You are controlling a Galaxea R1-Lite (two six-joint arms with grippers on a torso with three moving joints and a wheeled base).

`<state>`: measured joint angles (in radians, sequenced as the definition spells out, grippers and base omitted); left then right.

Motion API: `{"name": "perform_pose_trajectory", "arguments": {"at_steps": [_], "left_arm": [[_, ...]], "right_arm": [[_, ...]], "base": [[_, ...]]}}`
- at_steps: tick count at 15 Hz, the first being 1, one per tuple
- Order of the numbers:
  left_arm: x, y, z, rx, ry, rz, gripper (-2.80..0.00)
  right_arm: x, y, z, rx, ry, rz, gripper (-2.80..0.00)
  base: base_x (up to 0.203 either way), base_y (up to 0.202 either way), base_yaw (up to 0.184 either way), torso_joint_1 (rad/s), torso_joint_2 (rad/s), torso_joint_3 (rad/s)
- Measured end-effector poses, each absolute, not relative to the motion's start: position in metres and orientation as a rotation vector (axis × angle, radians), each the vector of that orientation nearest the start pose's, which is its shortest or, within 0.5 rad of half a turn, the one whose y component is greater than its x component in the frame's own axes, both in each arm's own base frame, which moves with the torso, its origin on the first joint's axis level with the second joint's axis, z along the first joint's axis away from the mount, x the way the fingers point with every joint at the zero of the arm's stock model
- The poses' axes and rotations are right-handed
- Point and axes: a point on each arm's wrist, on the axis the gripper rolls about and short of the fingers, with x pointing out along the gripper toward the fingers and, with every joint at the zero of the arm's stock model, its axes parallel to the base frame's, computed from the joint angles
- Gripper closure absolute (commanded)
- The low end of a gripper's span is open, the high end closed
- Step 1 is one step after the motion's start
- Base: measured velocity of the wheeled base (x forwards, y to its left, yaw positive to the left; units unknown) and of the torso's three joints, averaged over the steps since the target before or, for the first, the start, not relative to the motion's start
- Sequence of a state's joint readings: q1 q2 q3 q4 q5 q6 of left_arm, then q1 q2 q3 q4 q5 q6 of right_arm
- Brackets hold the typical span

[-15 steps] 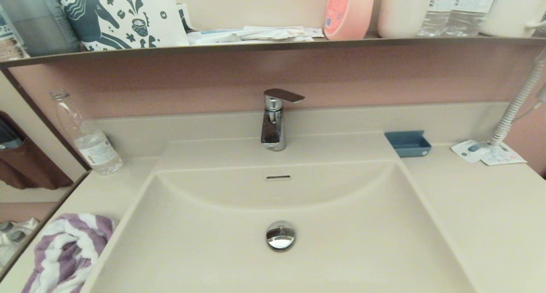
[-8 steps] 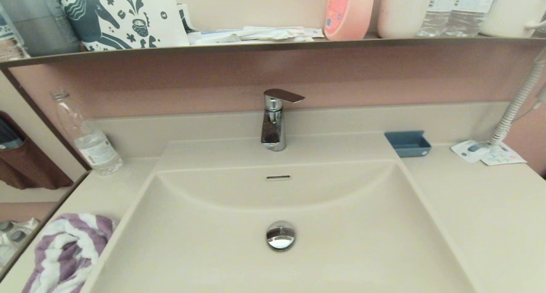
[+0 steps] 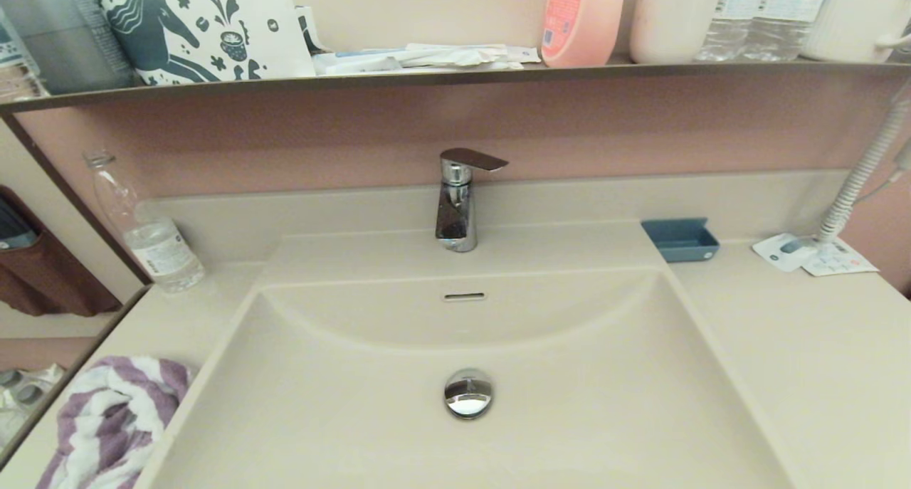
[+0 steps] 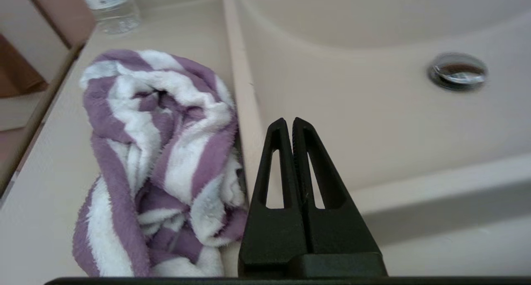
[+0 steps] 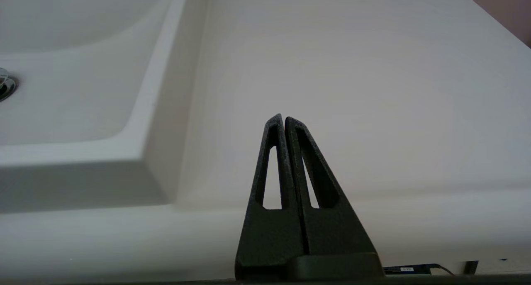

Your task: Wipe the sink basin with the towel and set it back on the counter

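Note:
The purple and white striped towel (image 3: 107, 421) lies crumpled on the counter (image 3: 818, 361) at the near left, right beside the sink basin (image 3: 555, 418). The basin holds only its chrome drain plug (image 3: 468, 393) and overflow slot (image 3: 464, 297). Neither arm shows in the head view. In the left wrist view my left gripper (image 4: 289, 121) is shut and empty, hanging near the front rim between the towel (image 4: 157, 152) and the basin (image 4: 373, 110). My right gripper (image 5: 283, 119) is shut and empty over the counter (image 5: 352, 69) right of the basin.
A chrome faucet (image 3: 459, 201) stands behind the basin. A clear water bottle (image 3: 146, 229) is at the back left, a blue soap dish (image 3: 681, 238) and a paper card (image 3: 811, 254) at the back right. A shelf (image 3: 455, 76) above carries bottles and a printed bag.

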<state>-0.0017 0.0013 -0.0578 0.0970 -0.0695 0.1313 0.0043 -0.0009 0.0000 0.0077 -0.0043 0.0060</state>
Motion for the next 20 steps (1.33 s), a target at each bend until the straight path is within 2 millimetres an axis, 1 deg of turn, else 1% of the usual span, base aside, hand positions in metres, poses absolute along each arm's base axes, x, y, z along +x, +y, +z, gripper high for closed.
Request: {"name": "perform_pose_trajectory", "arguments": {"at_steps": [3, 10, 20], "left_arm": [[-0.0254, -0.0010, 0.0765, 0.086, 0.042, -0.048, 0.00], [-0.0249, -0.0003, 0.0756, 0.007, 0.044, -0.019, 0.00], [-0.0249, -0.0002, 0.0755, 0.003, 0.045, -0.013, 0.00]], "right_arm": [[-0.0229, -0.0002, 0.0747, 0.006, 0.007, 0.000, 0.00], [-0.0229, -0.0002, 0.0747, 0.006, 0.007, 0.000, 0.00], [-0.0229, -0.0005, 0.0748, 0.034, 0.005, -0.013, 0.00]], "base": [[0.000, 0.000, 0.000, 0.000, 0.00, 0.000], [0.000, 0.000, 0.000, 0.000, 0.00, 0.000], [0.000, 0.000, 0.000, 0.000, 0.00, 0.000]]}}
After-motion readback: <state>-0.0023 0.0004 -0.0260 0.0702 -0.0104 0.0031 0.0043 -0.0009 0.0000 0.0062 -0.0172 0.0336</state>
